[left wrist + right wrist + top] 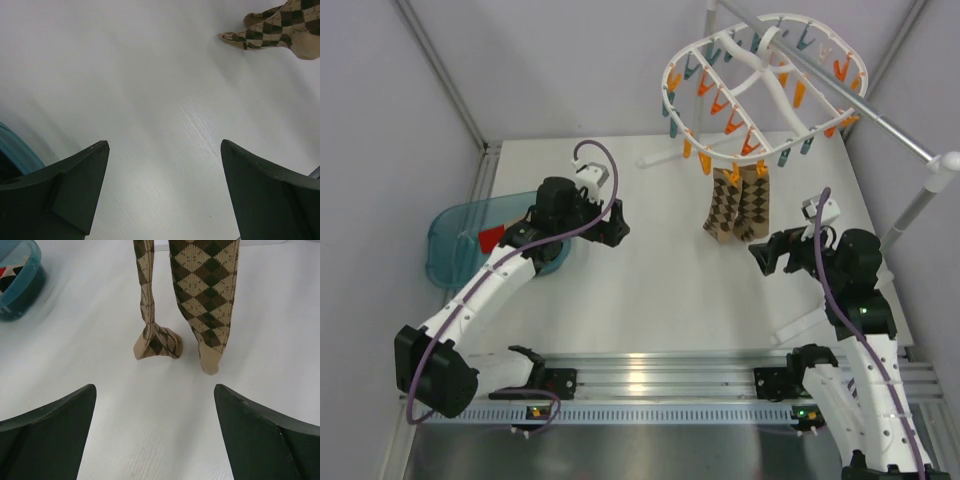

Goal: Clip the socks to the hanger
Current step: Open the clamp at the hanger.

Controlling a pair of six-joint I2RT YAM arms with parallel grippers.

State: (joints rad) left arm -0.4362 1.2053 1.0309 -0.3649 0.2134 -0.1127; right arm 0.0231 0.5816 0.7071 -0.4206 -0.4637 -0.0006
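Observation:
The white oval hanger (757,62), rimmed with orange and teal pegs, hangs from a rail at the back right. A piece of red cloth shows, inside a teal bin (460,235) at the left; the right wrist view catches a sliver of it (3,272). My left gripper (617,226) is open and empty over bare table (164,144), just right of the bin. My right gripper (761,256) is open and empty (154,387), a little in front of the hanging argyle socks.
A pair of brown-and-cream argyle socks (738,205) hangs from the hanger's front pegs, toes clear of the table (200,295) (275,25). The grey metal rail stand (890,122) crosses the back right. The bin's rim shows in the wrist views (15,145) (20,285).

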